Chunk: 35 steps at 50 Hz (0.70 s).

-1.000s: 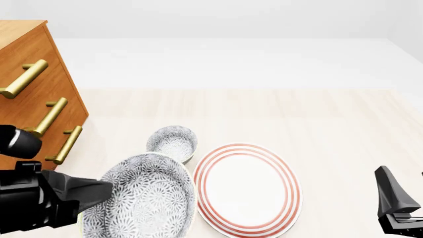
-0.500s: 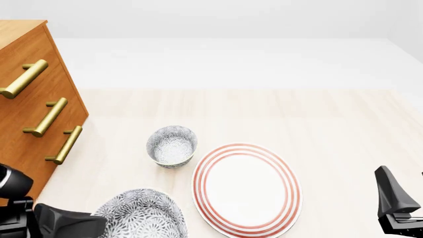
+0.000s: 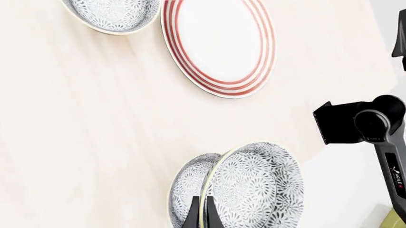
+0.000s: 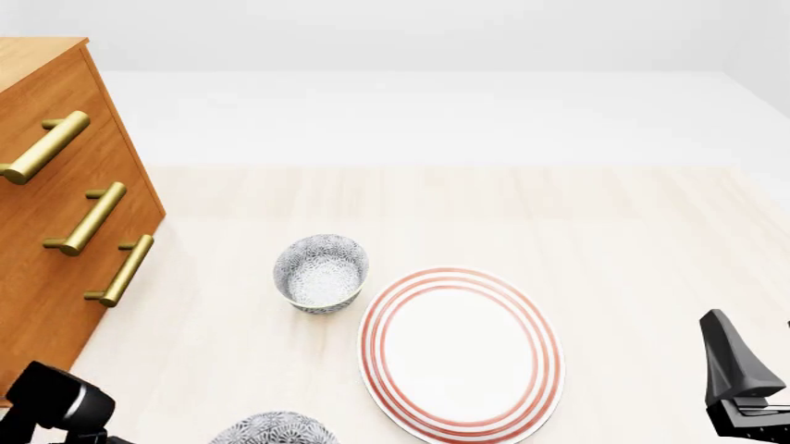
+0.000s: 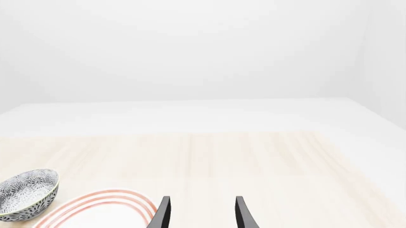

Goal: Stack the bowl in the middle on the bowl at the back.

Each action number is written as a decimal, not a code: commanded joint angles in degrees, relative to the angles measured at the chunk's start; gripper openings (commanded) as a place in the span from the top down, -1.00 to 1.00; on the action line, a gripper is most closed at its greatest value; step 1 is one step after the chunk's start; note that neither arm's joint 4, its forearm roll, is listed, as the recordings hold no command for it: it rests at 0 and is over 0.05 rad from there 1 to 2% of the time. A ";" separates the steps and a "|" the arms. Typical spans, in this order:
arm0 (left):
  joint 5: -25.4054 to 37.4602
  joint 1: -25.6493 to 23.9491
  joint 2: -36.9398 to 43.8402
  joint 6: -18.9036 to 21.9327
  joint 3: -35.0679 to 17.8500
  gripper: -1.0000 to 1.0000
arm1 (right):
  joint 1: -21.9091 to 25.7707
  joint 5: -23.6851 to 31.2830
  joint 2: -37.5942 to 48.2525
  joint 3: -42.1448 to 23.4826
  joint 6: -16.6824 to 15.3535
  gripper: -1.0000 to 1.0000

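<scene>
The bowl in the middle (image 3: 250, 187), white with grey-black speckle, stands tilted on its edge above the table, and my left gripper (image 3: 204, 208) is shut on its rim. In the front view only its top (image 4: 274, 429) shows at the bottom edge, beside my left arm (image 4: 55, 402). The bowl at the back (image 4: 321, 272) sits upright on the table, apart from the held bowl; it also shows in the right wrist view (image 5: 25, 194). My right gripper (image 5: 201, 211) hangs open and empty near the plate, at the front right.
A big white plate with red rings (image 4: 460, 351) lies right of the back bowl. A wooden chest of drawers (image 4: 55, 231) with brass handles stands at the left. My right arm (image 4: 741, 379) waits at the right edge.
My left arm has pulled back toward the near edge with the speckled bowl, which now nearly leaves the front view. The right arm, back bowl and plate have not moved.
</scene>
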 commanded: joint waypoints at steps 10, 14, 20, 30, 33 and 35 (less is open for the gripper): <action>-5.20 -1.68 0.35 -2.17 6.58 1.00 | 0.03 0.02 0.01 -0.06 -0.04 -1.00; -5.57 -1.91 0.46 -2.44 7.31 1.00 | 0.03 0.00 0.00 -0.02 -0.04 -1.00; -5.29 -1.77 0.44 -2.22 7.49 1.00 | 0.06 0.02 0.01 -0.06 -0.04 -1.00; -5.31 -1.88 0.61 -2.26 7.48 -1.00 | 0.11 -0.01 0.00 -0.03 -0.04 -1.00; -5.40 -2.09 0.76 -2.33 7.38 -1.00 | 0.07 -0.01 0.00 -0.03 -0.04 -1.00; -5.38 -2.10 0.75 -2.33 7.35 -1.00 | 0.09 -0.01 0.00 -0.03 -0.07 -1.00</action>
